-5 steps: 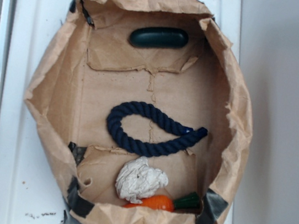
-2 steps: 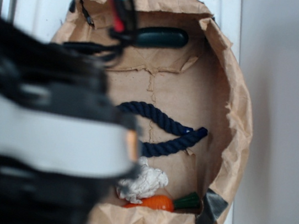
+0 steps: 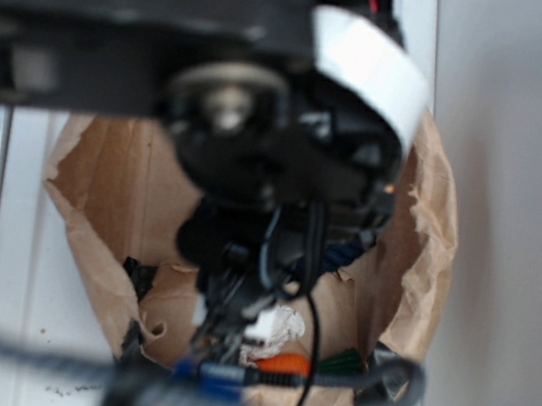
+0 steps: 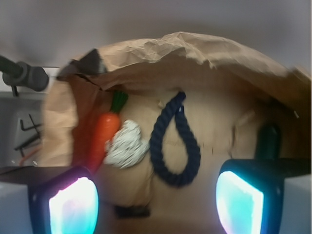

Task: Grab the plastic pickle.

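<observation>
Four things lie in the brown paper bag, which is spread open like a shallow bowl. In the wrist view, the plastic pickle sits at the far right side of the bag floor, close to the paper wall. Only its dark green top end shows, because the right finger pad hides the rest of it. The dark blue rope loop lies in the middle of the bag. A white crumpled paper ball rests to the left of the rope, and it touches the orange carrot with the green top.

The gripper hangs above the bag with its two glowing fingers spread wide apart (one at each bottom corner of the wrist view). Nothing is between them, so the hand is let go and holds nothing. The pickle is just above the right finger in this view, and the gripper is not touching it.

In the exterior view, the big black arm fills most of the picture and is blurry. It covers the top and middle of the bag, so the pickle cannot be seen there. A bit of the carrot and the white paper ball peek out near the bottom. The bag sits on a white tray.
</observation>
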